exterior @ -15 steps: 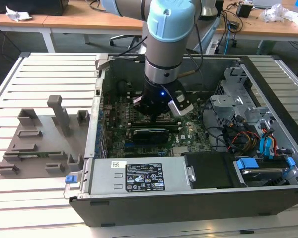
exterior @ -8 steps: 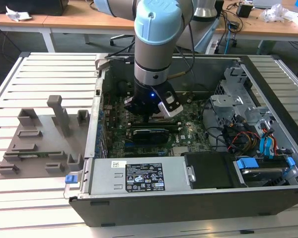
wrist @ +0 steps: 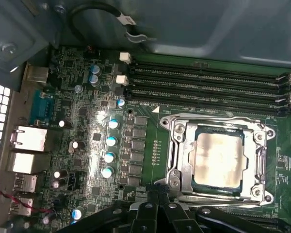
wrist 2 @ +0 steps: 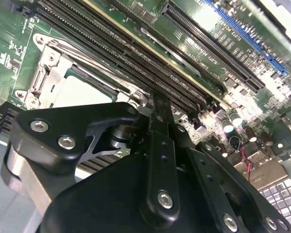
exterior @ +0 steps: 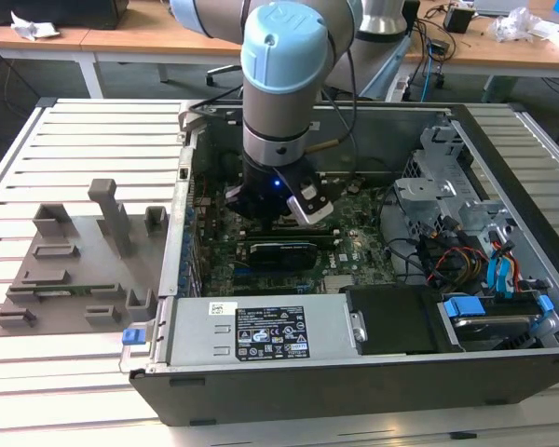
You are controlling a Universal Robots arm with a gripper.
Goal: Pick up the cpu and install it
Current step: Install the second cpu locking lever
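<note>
Hovering low inside the open computer case (exterior: 503,372), the arm holds its end effector (exterior: 281,207) just above the motherboard (wrist: 87,121), near the centre of the exterior view. Case sits on a slatted table (exterior: 74,391); a grey holder (exterior: 84,270) lies at the left of that frame, well apart from the arm.

The cpu (wrist: 218,154) is seen at the right of centre in the first wrist view: silvery square top, seated flat inside the metal socket frame (wrist: 177,160). The frame's plate looks closed down over the chip's edges. In the second wrist view the same chip (wrist 2: 82,92) shows pale at left of centre, partly hidden behind the black linkage.

End effector: fingers appear drawn together to a narrow stance, with nothing seen between them. The tips in the first wrist view (wrist: 157,191) sit at the lower edge, just beside the socket frame.

Judgement: the chip is already in its socket, so the placing step looks done or very nearly so. Memory slots (wrist: 208,82) run along the upper part of the frame, unoccupied.
</note>
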